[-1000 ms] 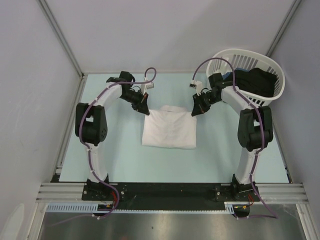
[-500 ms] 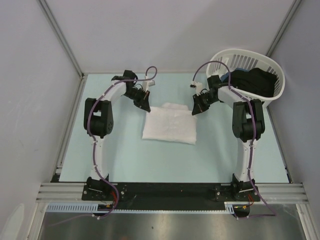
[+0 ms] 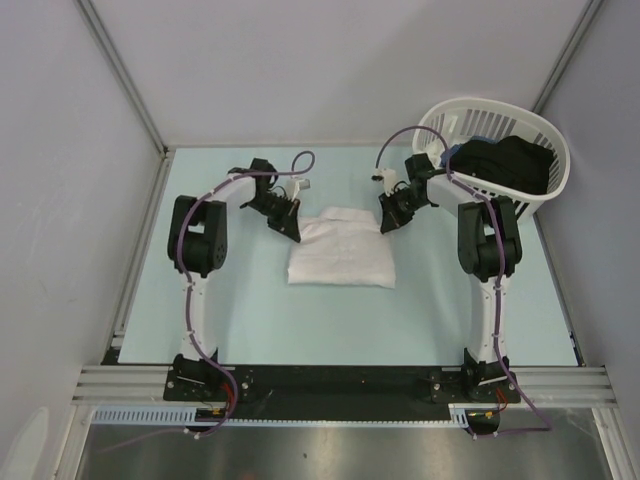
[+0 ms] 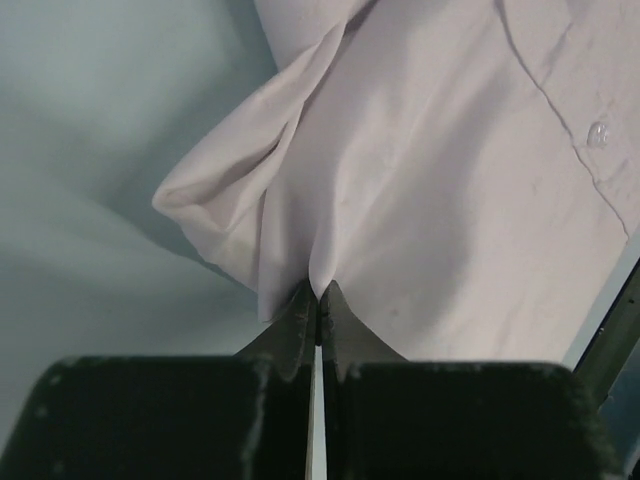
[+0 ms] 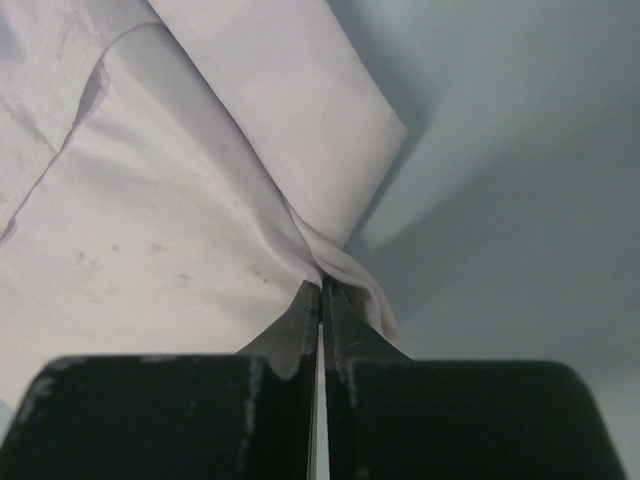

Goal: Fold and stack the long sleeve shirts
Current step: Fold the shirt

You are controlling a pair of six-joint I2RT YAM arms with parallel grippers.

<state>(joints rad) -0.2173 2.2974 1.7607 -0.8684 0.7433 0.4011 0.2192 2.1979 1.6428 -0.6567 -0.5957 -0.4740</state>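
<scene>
A white long sleeve shirt (image 3: 340, 250) lies folded into a rectangle on the pale green table, between the two arms. My left gripper (image 3: 293, 232) is shut on the shirt's far left corner; the left wrist view shows white cloth (image 4: 420, 180) pinched between its closed fingertips (image 4: 296, 312). My right gripper (image 3: 387, 222) is shut on the far right corner; the right wrist view shows the cloth (image 5: 150, 200) bunched at its closed fingertips (image 5: 345, 312). Both grippers are low over the table.
A white plastic slatted basket (image 3: 540, 135) stands at the far right, holding dark clothes (image 3: 505, 162) and a bit of blue cloth. Grey walls enclose the table on three sides. A metal rail runs along the near edge.
Both grippers have lowered the shirt's far edge to the table. The shirt now lies shorter and neater, with its far corners still held.
</scene>
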